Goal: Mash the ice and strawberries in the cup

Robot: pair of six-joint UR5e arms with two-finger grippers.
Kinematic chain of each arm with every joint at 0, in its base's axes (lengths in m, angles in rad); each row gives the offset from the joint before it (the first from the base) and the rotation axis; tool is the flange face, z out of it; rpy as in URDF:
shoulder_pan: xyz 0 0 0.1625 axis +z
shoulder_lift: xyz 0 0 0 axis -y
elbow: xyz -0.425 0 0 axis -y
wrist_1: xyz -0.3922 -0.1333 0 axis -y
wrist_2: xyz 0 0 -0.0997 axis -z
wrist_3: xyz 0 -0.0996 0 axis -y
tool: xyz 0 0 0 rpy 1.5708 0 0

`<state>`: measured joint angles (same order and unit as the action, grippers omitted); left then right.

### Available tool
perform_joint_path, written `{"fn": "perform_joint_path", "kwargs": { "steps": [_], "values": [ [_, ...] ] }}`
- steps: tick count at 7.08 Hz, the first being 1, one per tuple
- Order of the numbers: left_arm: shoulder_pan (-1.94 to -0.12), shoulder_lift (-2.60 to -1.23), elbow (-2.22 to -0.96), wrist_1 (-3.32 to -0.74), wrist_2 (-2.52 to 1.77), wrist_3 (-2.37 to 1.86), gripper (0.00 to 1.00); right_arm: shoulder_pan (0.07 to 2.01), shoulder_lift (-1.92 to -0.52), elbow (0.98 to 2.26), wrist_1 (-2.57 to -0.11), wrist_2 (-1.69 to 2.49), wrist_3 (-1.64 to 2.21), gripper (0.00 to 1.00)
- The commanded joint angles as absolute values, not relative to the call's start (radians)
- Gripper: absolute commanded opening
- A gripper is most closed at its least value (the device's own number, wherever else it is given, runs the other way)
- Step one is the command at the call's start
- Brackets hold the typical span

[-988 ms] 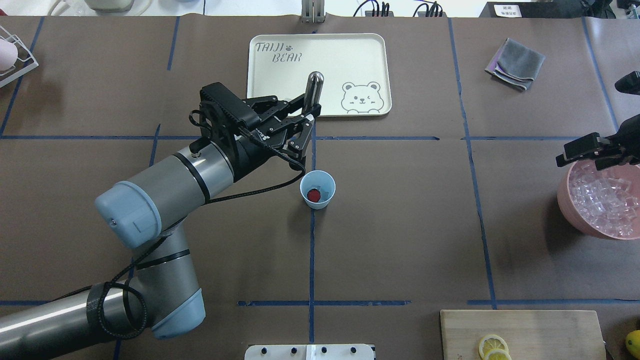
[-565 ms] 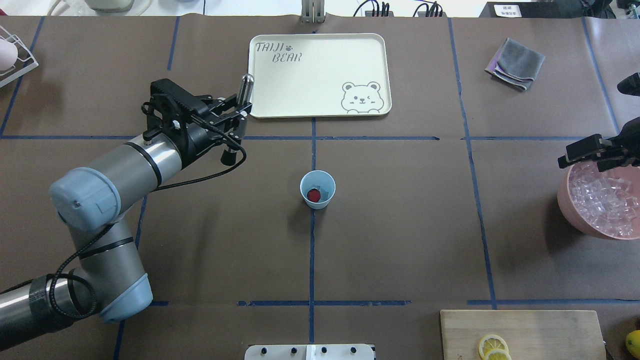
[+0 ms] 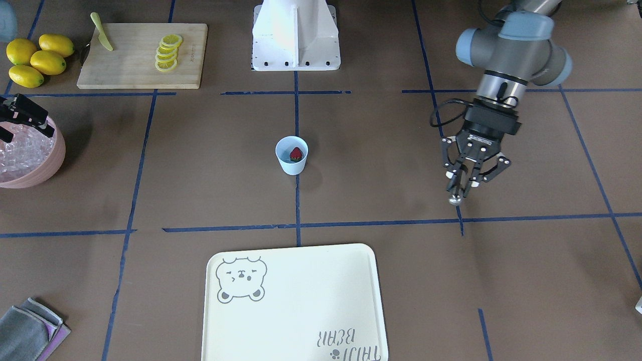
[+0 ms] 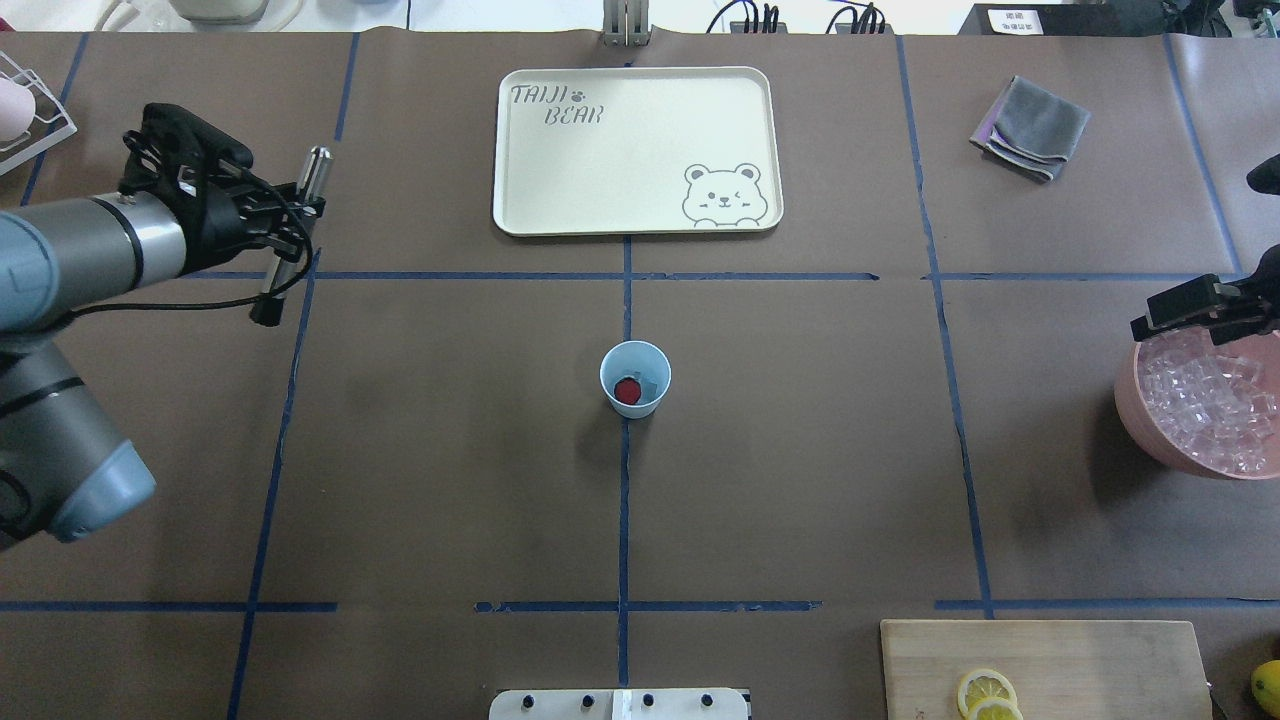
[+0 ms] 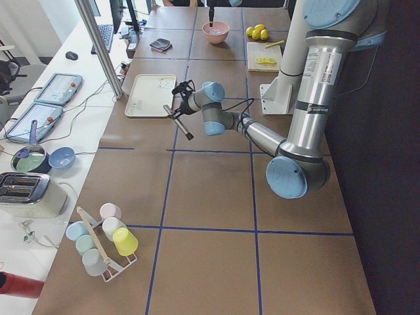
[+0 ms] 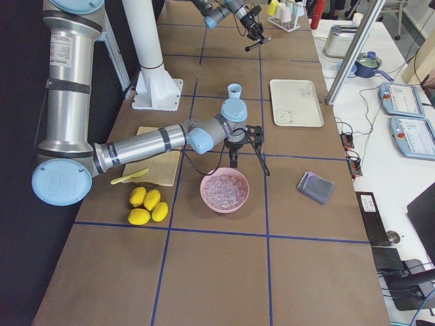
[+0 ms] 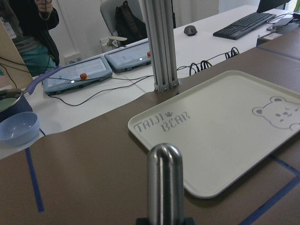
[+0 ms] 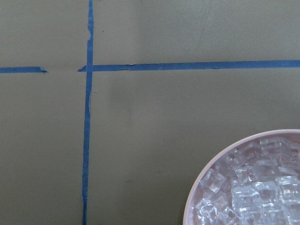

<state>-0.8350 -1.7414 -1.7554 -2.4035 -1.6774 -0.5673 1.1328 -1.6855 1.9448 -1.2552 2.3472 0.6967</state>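
At the table's (image 4: 800, 480) far left, my left arm (image 4: 90, 250) sits well apart from the cup (image 4: 635, 378), with the left gripper (image 4: 296, 215) pinching the muddler (image 4: 318, 165) mid-shaft, tilted. The bowl (image 4: 1150, 445) of ice (image 4: 1200, 400) is far right, right gripper (image 4: 1195, 308) above its rim. The cup is mid-table, upright, strawberry (image 4: 627, 390) inside. I judge this to be the carry stage, mashing not begun. Next I'd need to carry the muddler further from the cup, lower it and set it down at the table's left. Hard to make out: something clear beside the strawberry, probably ice, can't confirm. The right gripper is cut by the frame edge, but it is wide open; its wrist view shows no fingers.
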Motion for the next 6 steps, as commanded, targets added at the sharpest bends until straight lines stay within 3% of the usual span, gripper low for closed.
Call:
{"fn": "perform_joint_path", "kwargs": {
  "steps": [1,3,5,6],
  "values": [
    [-1.093,-1.674,-1.712,-2.143,-2.138,-0.554,0.0,1.137,-1.69,1.944,-1.255,2.347,0.689,1.0],
    [-1.16,-1.579,-1.651,-2.027,-2.224,-0.555,0.0,1.137,-1.693,1.945,-1.255,2.347,0.689,1.0],
    [-1.155,-1.585,-1.467,-2.034,-2.218,-0.552,0.02,1.137,-1.695,1.951,-1.255,2.347,0.69,1.0],
    [-1.157,-1.588,-1.457,-2.037,-2.218,-0.552,0.02,1.137,-1.697,1.956,-1.255,2.347,0.69,1.0]
  ]
}}
